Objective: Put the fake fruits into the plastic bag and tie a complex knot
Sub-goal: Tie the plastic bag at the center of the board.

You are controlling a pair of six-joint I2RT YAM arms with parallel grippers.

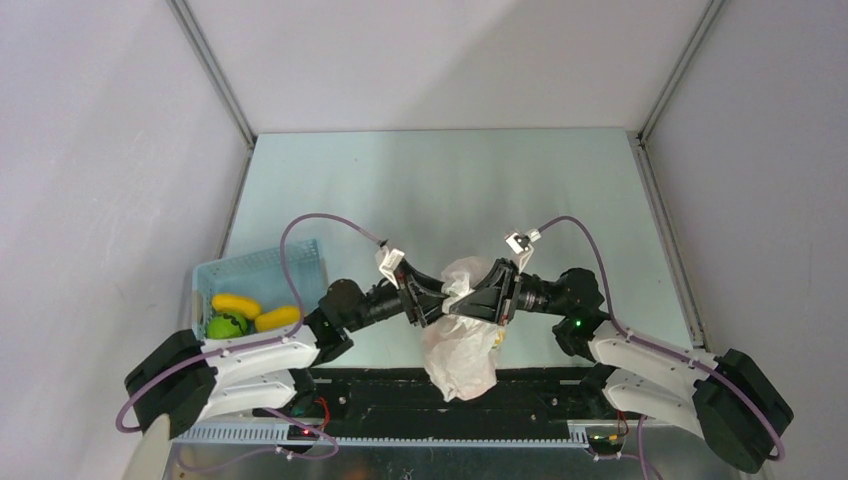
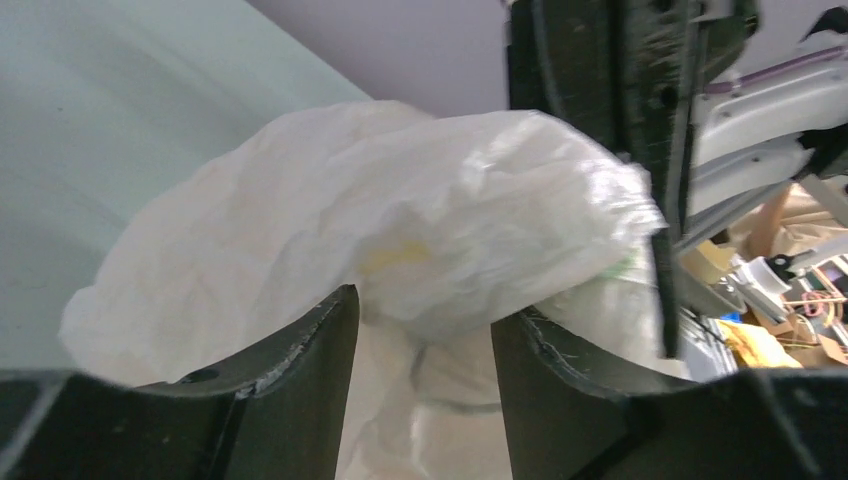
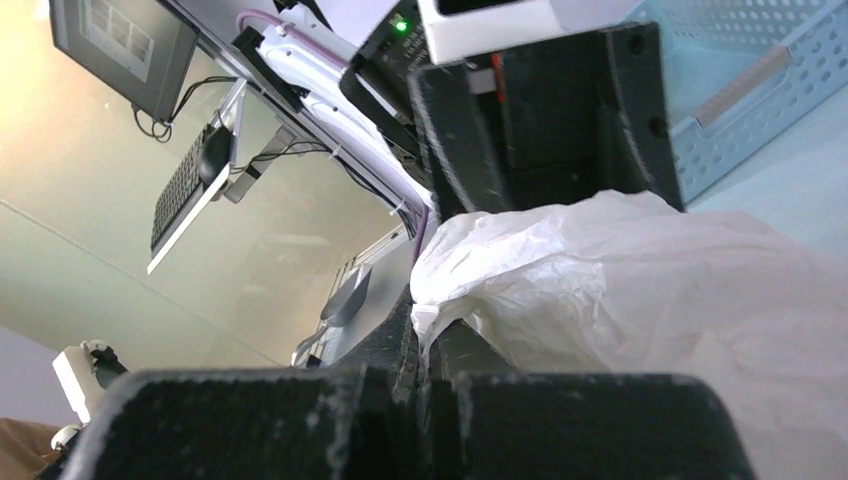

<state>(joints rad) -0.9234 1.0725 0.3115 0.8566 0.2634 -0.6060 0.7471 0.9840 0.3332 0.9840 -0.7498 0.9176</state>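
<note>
bag (image 1: pixel 458 345) bulges, filled it seems | three fruits (image 1: pixel 236 304) lie in basket (image 1: pixel 262 265) | knot not seen, maybe hidden | left gripper (image 1: pixel 432 300) parted at bag | right gripper (image 1: pixel 487 298) pinches bag

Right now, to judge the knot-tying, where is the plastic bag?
Top view: the plastic bag lies at the near edge of the table, centre, its bunched top between the left gripper and right gripper, right of the blue basket.
</note>
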